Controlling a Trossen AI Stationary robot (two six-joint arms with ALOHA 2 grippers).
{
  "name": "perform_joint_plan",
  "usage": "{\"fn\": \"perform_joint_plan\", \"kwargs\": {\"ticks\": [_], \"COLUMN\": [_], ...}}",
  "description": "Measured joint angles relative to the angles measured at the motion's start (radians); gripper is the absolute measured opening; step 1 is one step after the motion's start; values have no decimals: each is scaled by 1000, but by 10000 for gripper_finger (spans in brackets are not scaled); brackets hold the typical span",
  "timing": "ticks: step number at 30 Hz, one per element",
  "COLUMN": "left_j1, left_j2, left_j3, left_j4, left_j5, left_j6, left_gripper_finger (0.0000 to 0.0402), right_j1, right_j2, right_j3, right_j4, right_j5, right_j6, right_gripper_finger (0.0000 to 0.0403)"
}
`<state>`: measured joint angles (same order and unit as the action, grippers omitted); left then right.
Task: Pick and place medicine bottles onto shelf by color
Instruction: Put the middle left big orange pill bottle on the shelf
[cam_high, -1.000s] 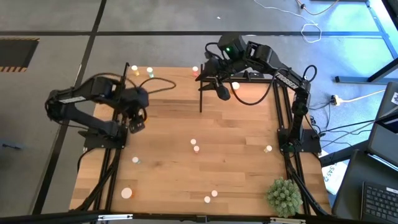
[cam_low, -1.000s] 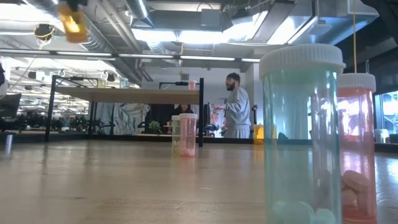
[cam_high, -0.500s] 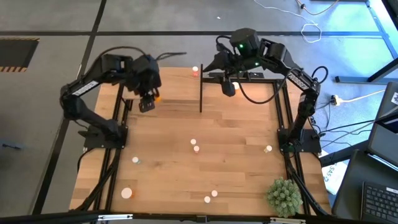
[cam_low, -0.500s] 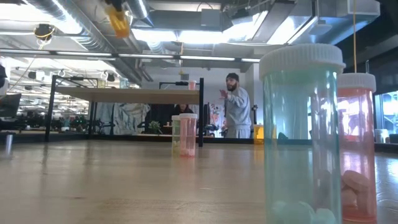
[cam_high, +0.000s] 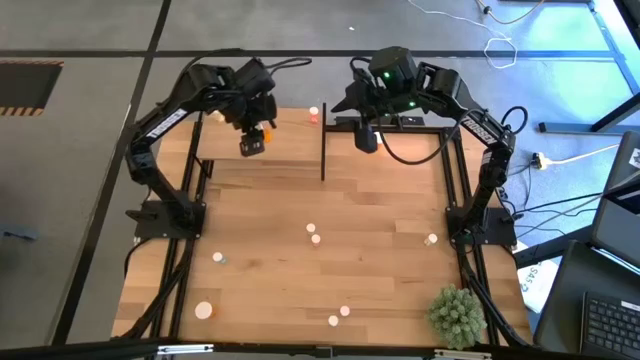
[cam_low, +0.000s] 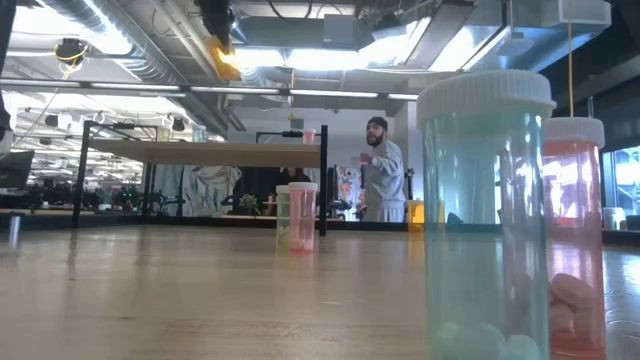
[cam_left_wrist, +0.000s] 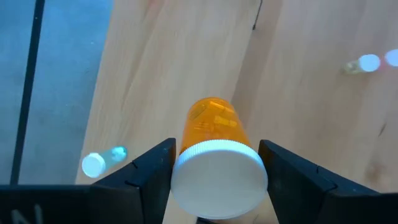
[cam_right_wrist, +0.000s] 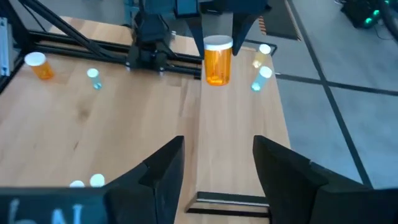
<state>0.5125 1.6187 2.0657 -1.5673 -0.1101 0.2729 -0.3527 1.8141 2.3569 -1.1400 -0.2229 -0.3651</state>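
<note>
Left wrist view: pill-filled orange bottle (cam_left_wrist: 214, 162).

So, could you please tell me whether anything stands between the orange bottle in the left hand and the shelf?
Nothing visible does. The left hand holds the orange bottle in the air over the shelf, whose surface directly beneath looks bare; other bottles stand off to the sides.

Your left hand (cam_high: 253, 141) is raised over the worktop's far left part, fingers clamped on an orange bottle (cam_left_wrist: 214, 134). Your right hand (cam_high: 365, 137) hovers at the far edge, fingers apart.
</note>
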Motion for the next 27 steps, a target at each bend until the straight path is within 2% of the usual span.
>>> {"fn": "perform_joint_plan", "kwargs": {"ticks": [27], "left_j1": [71], "left_j2": [269], "left_j3": [1], "left_j4": [46], "left_j5": [-9], "left_j6": [104], "left_gripper_finger": [218], "right_j1": [-2], "right_j2": [0], "right_j3": [-1], "right_j4": [0], "right_j5": [4], "right_j6": [44], "right_gripper_finger": [193]}}
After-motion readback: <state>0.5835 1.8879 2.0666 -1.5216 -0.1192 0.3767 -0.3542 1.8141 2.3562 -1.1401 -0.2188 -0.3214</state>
